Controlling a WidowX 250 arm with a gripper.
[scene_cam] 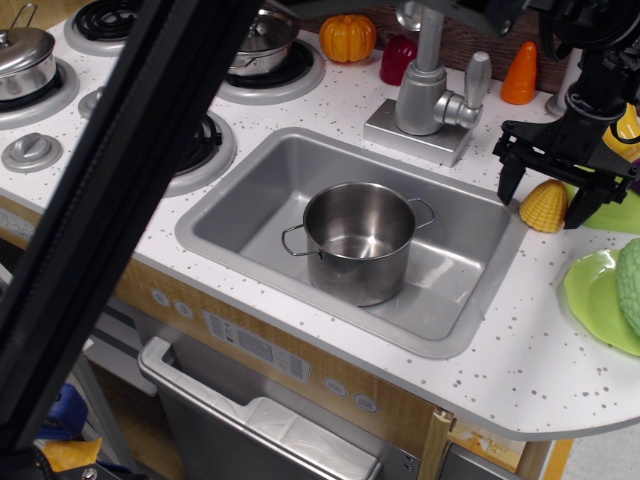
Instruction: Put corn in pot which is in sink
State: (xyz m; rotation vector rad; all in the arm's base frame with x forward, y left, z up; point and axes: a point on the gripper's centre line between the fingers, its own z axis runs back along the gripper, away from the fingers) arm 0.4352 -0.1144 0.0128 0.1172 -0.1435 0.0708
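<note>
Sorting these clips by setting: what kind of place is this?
Most likely a toy play kitchen: a grey sink with a faucet in a speckled countertop, stove burners alongside, and small toy foods such as the corn and pumpkin.

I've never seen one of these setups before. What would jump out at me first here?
Probably the shiny pot standing empty in the middle of the grey sink. Next, the black gripper at the right, its open fingers straddling a small yellow corn on the counter just past the sink's right rim. A dark beam also cuts diagonally across the left of the view, close to the camera.
</note>
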